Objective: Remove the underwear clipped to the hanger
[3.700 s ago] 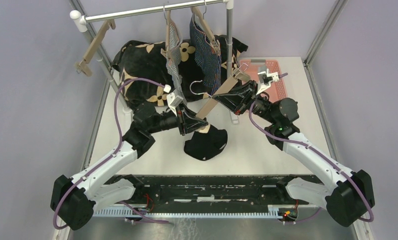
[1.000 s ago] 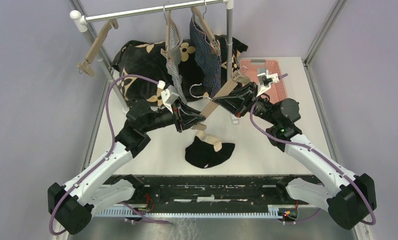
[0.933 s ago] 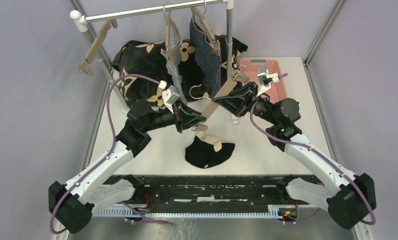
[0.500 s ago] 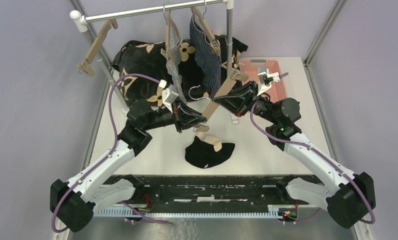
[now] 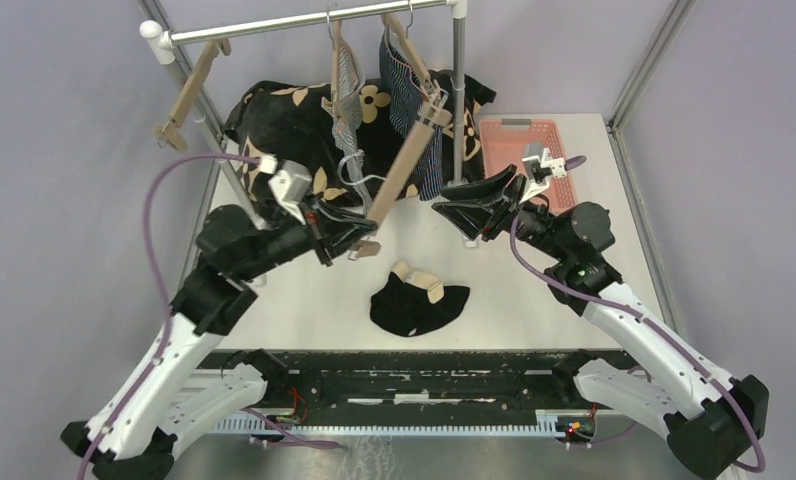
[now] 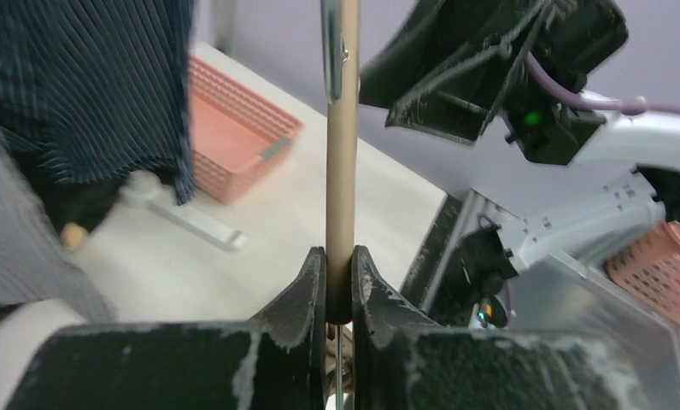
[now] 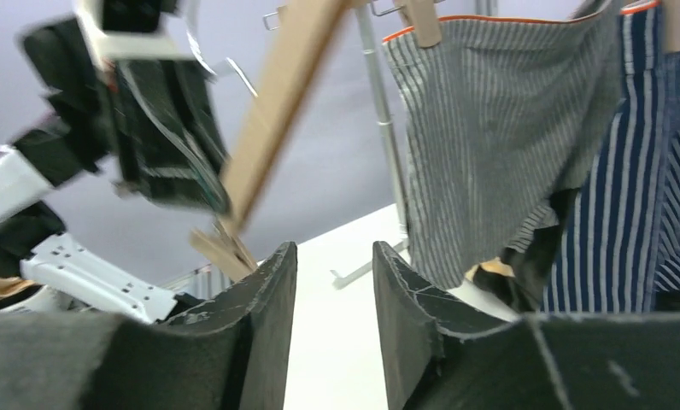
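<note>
Standing at the far right corner of the counter (image 5: 314,300), a pink plastic basket (image 5: 504,140) with latticed walls is partly covered by the right arm; what it holds cannot be told. The left pincer (image 5: 359,243) (image 6: 338,286) is pressed together on the lower end of a flat wooden hanger (image 5: 399,170) (image 6: 341,171), which slants up towards the metal rail (image 5: 304,20). The right pincer (image 5: 452,218) (image 7: 335,273) is spread, apart from the hanger, with nothing between its fingers. The black briefs (image 5: 414,305), soft and crumpled, lie near the middle of the counter's near edge. The grey-white striped briefs (image 5: 346,100) (image 7: 490,128) and navy striped briefs (image 5: 411,100) (image 7: 627,171) hang clipped below the rail, before a black floral cloth (image 5: 274,130).
</note>
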You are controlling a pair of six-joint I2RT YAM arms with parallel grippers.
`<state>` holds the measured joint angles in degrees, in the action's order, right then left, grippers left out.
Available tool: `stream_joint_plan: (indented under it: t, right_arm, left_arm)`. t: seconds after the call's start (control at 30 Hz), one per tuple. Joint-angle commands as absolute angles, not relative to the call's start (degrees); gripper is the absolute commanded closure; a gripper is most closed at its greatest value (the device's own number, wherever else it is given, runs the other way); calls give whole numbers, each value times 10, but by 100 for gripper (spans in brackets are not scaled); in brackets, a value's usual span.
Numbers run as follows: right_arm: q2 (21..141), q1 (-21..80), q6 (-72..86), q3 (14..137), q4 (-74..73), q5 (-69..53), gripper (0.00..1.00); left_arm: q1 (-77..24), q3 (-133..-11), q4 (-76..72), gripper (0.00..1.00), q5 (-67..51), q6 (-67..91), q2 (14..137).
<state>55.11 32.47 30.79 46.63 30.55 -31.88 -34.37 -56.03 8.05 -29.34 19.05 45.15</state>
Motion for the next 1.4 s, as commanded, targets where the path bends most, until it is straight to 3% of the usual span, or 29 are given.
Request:
stream_joint_plan:
  t: [0.0,0.3,0.6,0.9,1.2,1.37]
  right_arm:
    - [532,322,243,462,249,-265,53]
    - [524,323,214,462,204,-249,56]
    - [501,322,197,456,183,-228,57]
    - [507,322,200,457,182,-233,58]
    - [472,322,184,451,157,-207,58]
    - [468,322,181,454,145,-203,59]
  left_arm:
    - [-340,-675,251,97,-159,144,401]
    - [-339,-821,452,97,67,143,369]
    - [-339,-869,565,97,269,162,406]
    - [-340,-922,518,97,295,115,557]
    - [-327,-1110,557,97,299,51,726]
    - [-206,-1130,556,97,188,38,762]
